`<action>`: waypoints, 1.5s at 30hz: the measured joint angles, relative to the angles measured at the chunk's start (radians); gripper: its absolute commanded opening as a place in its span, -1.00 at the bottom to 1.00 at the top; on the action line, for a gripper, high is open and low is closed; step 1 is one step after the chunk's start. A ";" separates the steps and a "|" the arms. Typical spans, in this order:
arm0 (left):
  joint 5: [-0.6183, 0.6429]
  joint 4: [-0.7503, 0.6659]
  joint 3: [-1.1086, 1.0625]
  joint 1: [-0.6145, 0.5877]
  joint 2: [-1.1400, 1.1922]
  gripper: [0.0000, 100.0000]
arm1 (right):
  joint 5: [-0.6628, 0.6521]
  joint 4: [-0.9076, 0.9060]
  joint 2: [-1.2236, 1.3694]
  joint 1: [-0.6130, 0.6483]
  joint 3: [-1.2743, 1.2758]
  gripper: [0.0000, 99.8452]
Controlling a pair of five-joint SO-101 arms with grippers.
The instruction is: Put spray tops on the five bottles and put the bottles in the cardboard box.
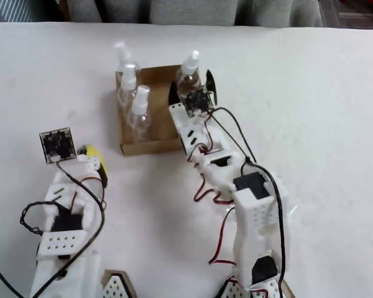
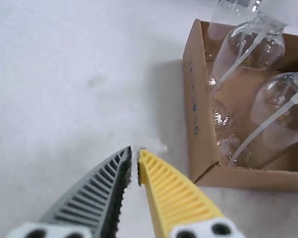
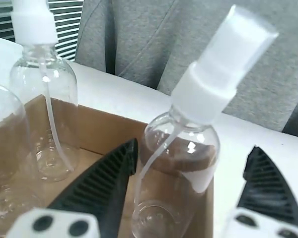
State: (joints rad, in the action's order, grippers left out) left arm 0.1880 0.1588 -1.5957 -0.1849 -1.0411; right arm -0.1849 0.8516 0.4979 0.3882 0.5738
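Bottle (image 3: 181, 163) w/ spray top (image 3: 223, 64) stands at right edge of cardboard box (image 1: 150, 146), btwn your right jaws, which gape open. Clear plastic, prob. light, slick & tippy: pinch mid-body, not the top. Left jaws shut, empty, over tabletop (image 2: 64, 74) beside box.

The left hand (image 2: 134, 150) has fingers together, the right hand (image 3: 193, 147) spread wide.

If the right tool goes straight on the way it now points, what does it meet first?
The right tool would probably meet the spray-topped bottle standing between its open jaws.
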 measured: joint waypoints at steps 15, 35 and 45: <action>-0.003 -0.006 0.000 0.000 0.000 -0.93 | 0.098 -0.006 -0.304 -0.003 0.288 -0.40; -0.046 -0.043 0.000 0.000 0.000 -0.93 | 0.158 -0.347 -1.323 -0.258 1.049 -0.41; -0.055 -0.043 -0.011 0.000 0.002 -0.93 | 0.242 -1.246 -1.930 -0.466 1.053 -0.41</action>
State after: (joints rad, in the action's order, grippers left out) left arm 0.1327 0.1158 -1.6065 -0.1849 -1.0395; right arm 0.0575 -0.3943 -1.4323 -0.0783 1.6264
